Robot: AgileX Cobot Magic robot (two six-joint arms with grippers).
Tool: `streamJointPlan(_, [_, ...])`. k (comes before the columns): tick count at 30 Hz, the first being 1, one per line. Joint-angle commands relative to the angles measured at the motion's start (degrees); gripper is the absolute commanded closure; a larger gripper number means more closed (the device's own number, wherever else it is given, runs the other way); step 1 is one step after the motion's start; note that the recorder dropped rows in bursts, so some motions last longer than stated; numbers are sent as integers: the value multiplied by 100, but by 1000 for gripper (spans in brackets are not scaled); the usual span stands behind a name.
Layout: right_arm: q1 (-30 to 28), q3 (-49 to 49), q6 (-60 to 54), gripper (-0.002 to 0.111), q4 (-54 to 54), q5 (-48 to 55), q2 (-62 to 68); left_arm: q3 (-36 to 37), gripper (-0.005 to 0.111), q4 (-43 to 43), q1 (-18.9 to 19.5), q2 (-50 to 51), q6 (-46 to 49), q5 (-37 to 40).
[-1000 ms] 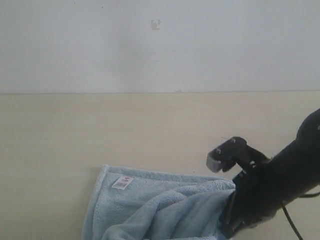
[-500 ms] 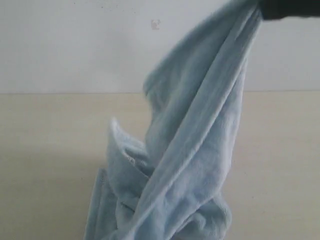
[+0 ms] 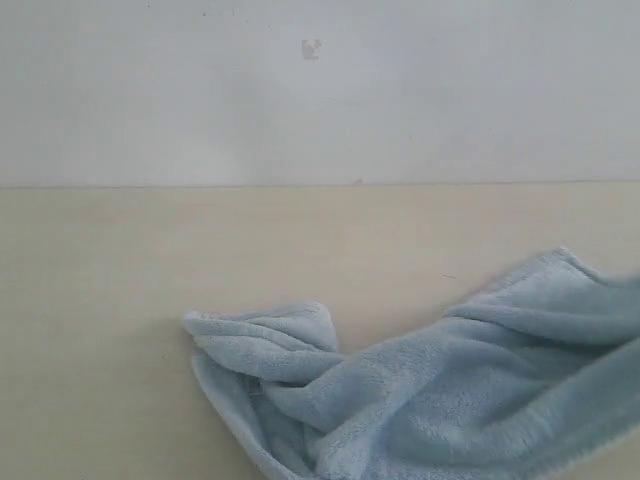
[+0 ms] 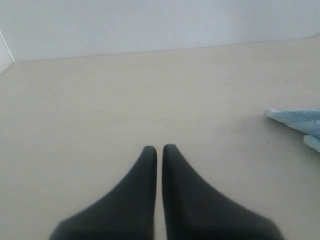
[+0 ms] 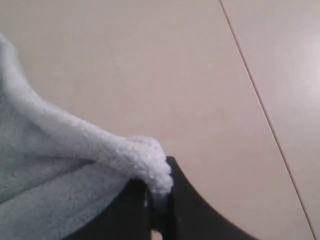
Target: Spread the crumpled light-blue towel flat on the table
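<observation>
Right fingers (image 5: 190, 215) pinched on crumpled towel (image 3: 450, 390) hem; left fingers (image 4: 135, 200) pressed together, empty. Bench (image 3: 100, 270): pale beige, smooth, plain. Far wall (image 3: 450, 90): plain white.

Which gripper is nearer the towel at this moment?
Right. The right gripper has its jaws shut on an edge of the towel. The left gripper sits shut over bare table, apart from the towel.
</observation>
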Motion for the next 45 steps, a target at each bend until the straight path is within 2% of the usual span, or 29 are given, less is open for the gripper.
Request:
streamJointPlan(1, [-709, 34, 33, 107, 0, 737, 271, 24, 103, 5, 20, -16, 11, -51])
streamJointPlan(4, [-968, 206, -56, 105, 370, 651, 259, 24, 103, 5, 20, -16, 11, -51])
streamJointPlan(5, [-969, 239, -254, 102, 667, 623, 259, 24, 103, 5, 20, -16, 11, -51])
streamJointPlan(7, [-957, 344, -956, 90, 1372, 504, 259, 24, 103, 5, 20, -16, 11, -51])
streamJointPlan(10, [-957, 349, -1582, 63, 2411, 404, 259, 24, 103, 5, 20, -16, 11, -51])
streamJointPlan(13, [-957, 288, -1620, 48, 3446, 204, 189, 24, 103, 5, 20, -16, 11, -51])
streamJointPlan(15, [-942, 229, -2099, 47, 4474, 139, 58, 24, 103, 5, 20, -16, 11, -51])
streamJointPlan(18, [-646, 127, -3498, 48, 6422, 112, -130, 24, 103, 5, 20, -16, 11, -64])
streamJointPlan(20, [-230, 63, -4372, 48, 7399, 192, -217, 24, 103, 5, 20, -16, 11, -64])
streamJointPlan(21, [148, 12, -5196, 48, 7905, 310, -229, 24, 103, 5, 20, -16, 11, -64])
streamJointPlan(23, [864, -16, -5892, 48, 8201, 520, -216, 24, 103, 5, 20, -16, 11, -64])
streamJointPlan(25, [1820, 9, -6293, 48, 7984, 500, -184, 24, 103, 5, 20, -16, 11, -64])
streamJointPlan(27, [2859, 9, -6222, 48, 7102, 267, -78, 24, 103, 5, 20, -16, 11, -64])
streamJointPlan(30, [4263, 9, -5340, 48, 5450, -178, 241, 24, 103, 5, 20, -16, 11, -64])
streamJointPlan(35, [6059, 9, -3749, 48, 3583, -1157, 1037, 24, 103, 5, 20, -16, 11, -50])
streamJointPlan(38, [6555, -38, -2560, 48, 2480, -1782, 1666, 24, 103, 5, 20, -16, 11, -50])
streamJointPlan(40, [6615, -217, -1890, 48, 2122, -1757, 2093, 24, 103, 5, 20, -16, 11, -50])
streamJointPlan(45, [6599, -591, -1762, 48, 2001, -1527, 2957, 24, 103, 5, 20, -16, 11, -50])
